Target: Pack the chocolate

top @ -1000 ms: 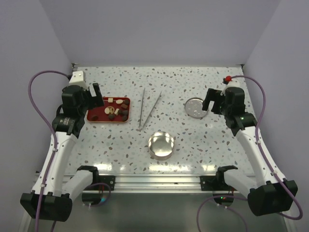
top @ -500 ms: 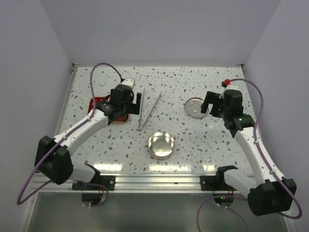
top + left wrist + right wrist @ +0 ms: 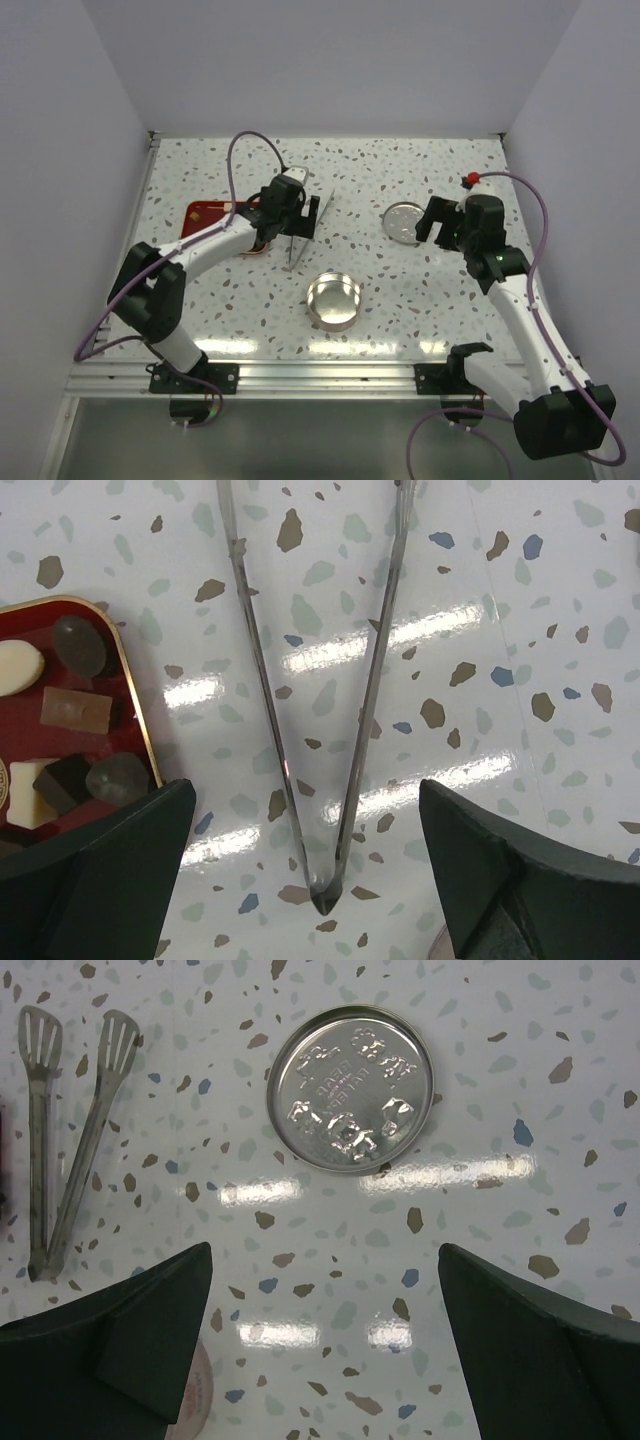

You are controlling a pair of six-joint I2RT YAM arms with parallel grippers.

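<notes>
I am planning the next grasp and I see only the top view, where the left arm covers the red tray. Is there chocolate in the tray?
Observer: Yes. The left wrist view shows dark, tan and cream-white chocolate in the red tray.
Operator: Where are the tweezers for the left fingers?
Observer: They lie flat on the table below the open fingers, their joined end centred between them, untouched.
Operator: And the lid?
Observer: In the right wrist view it shows embossed lettering and lies ahead of the open right fingers, untouched.
</notes>
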